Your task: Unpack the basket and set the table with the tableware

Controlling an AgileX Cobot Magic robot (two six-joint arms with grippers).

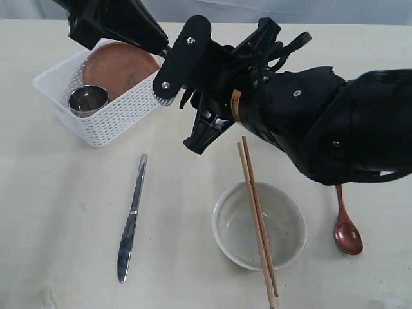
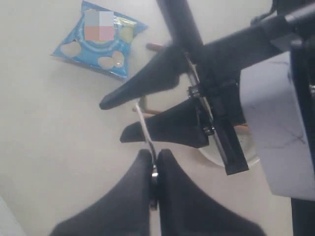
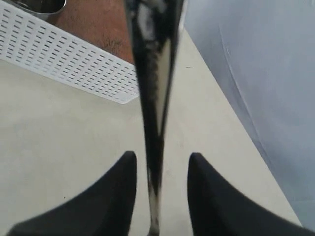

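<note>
Steel utensil (image 3: pixel 152 73): slim, mirror-bright shaft held off the table (image 1: pixel 58 219). The left gripper (image 2: pixel 154 163) is clenched on it. Its long axis runs out from those fingers and passes lengthwise between the fingers of the right gripper (image 3: pixel 162 160), which stand apart on either side with a gap showing. The working end is cut off, so knife or fork cannot be told. In the exterior view it is hidden among the black arms at upper centre.

Basket (image 1: pixel 109 125): upper left, holding a reddish-brown plate (image 1: pixel 119 64), partly covered by the left arm, and a steel cup (image 1: pixel 88 98).

Knife (image 1: pixel 132 219): lower left, long axis near vertical, pointed end toward the lower edge.

Chopsticks (image 1: pixel 257 212): pair across the pale bowl (image 1: pixel 222 241), running from centre to the bottom edge.

Wooden spoon (image 1: pixel 346 233): lower right, handle top hidden under the right arm.

Blue chips bag (image 2: pixel 98 42): lies flat, label blurred.
</note>
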